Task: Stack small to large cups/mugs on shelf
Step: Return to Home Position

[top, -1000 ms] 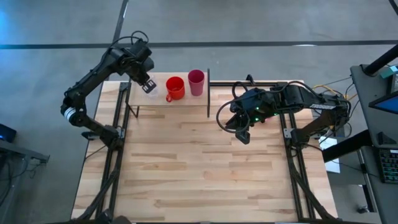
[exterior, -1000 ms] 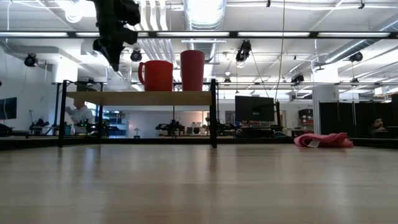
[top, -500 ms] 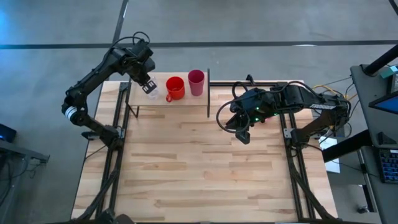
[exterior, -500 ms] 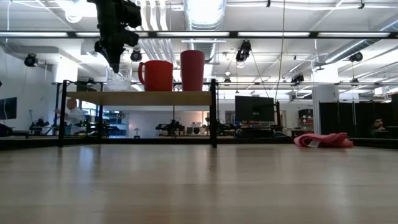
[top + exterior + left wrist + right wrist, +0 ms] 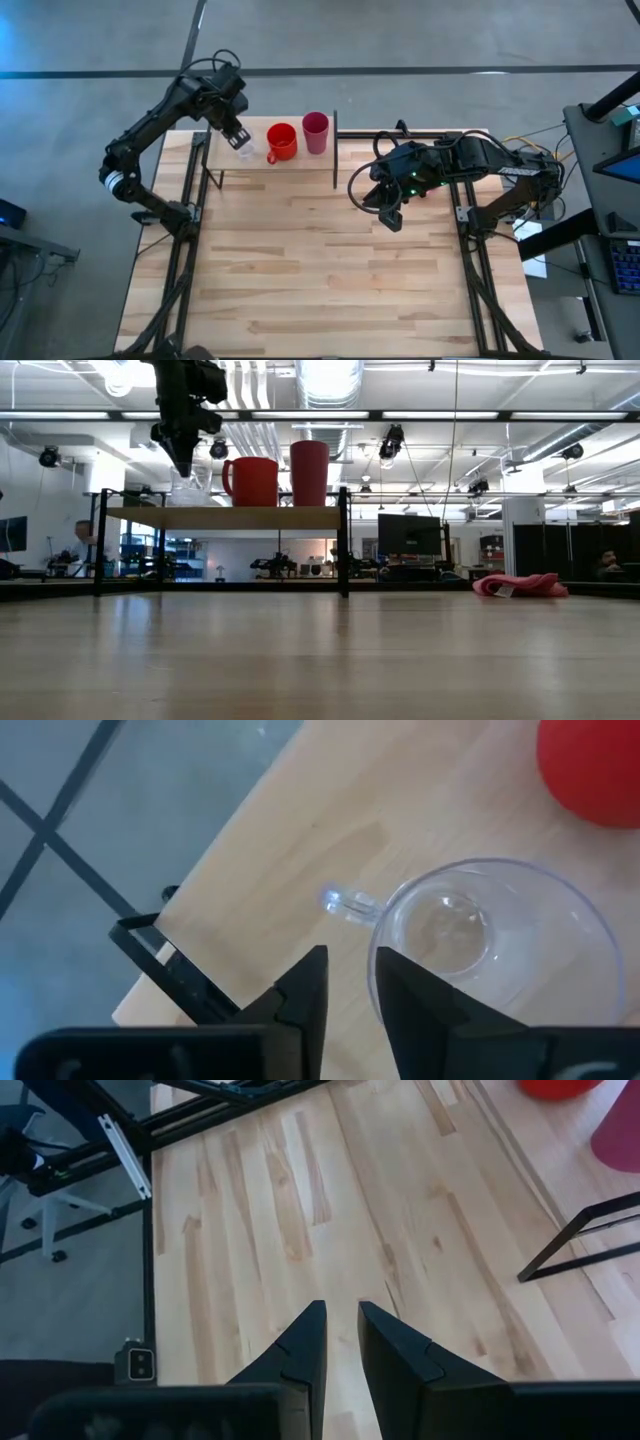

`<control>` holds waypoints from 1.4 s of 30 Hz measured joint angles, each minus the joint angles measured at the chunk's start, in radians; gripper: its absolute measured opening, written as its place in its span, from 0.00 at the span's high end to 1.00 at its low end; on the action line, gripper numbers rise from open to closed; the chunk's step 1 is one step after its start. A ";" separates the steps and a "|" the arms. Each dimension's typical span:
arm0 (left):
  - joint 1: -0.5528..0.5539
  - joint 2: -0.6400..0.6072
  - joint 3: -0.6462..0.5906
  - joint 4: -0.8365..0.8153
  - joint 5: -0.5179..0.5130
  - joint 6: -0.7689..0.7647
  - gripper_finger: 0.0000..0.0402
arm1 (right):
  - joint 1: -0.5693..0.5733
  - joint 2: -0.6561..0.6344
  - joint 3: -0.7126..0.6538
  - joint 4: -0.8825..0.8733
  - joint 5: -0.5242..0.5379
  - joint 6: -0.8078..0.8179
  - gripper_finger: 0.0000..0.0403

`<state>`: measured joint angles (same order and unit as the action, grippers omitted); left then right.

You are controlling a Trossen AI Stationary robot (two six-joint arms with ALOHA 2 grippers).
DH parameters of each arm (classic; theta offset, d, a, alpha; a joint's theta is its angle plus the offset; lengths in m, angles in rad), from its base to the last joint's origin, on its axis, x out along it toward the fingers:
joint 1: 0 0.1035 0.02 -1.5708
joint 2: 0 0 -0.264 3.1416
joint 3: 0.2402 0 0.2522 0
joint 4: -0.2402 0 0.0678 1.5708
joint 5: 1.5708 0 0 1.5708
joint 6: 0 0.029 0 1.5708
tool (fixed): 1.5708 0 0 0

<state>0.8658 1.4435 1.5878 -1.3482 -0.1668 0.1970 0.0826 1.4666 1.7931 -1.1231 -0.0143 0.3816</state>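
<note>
On the light wooden shelf (image 5: 270, 160), the small clear glass cup (image 5: 490, 940), red handled mug (image 5: 281, 141) and magenta tumbler (image 5: 315, 131) are lined up. The left gripper (image 5: 350, 985) is parted beside the cup, nothing grasped; only withdrawal seems left. The right gripper (image 5: 340, 1335) hangs slightly parted, empty, over the plank tabletop (image 5: 320, 260).

The shelf (image 5: 272, 150) is occupied along its length by the glass cup (image 5: 245, 151), red mug (image 5: 281, 142) and pink tumbler (image 5: 315, 132). Black posts (image 5: 343, 540) bound its ends. The tabletop (image 5: 320, 270) in front offers unobstructed passage.

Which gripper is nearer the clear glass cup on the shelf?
Left. The left gripper straddles the glass cup's rim on the shelf; the right gripper hangs over the tabletop, past the shelf's right end.
</note>
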 joint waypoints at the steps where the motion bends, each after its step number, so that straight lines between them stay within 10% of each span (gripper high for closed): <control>1: 0.000 -0.002 0.003 0.001 0.000 0.000 0.82 | 0.000 0.000 0.000 0.000 0.000 -0.006 0.86; 17: -0.039 -0.168 0.196 -0.144 0.338 -0.304 0.81 | 0.000 0.000 0.000 0.004 0.026 -0.031 0.86; 28: -0.044 -0.415 0.164 -0.146 0.360 -0.401 0.81 | 0.007 -0.021 0.000 0.057 0.043 0.033 0.86; 42: -0.058 -0.784 -0.174 0.402 0.621 -0.400 0.81 | 0.128 -0.240 -0.087 0.283 0.157 -0.106 0.86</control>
<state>0.8078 0.6598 1.4143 -0.9464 0.4541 -0.2031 0.2102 1.2269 1.7058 -0.8401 0.1429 0.2752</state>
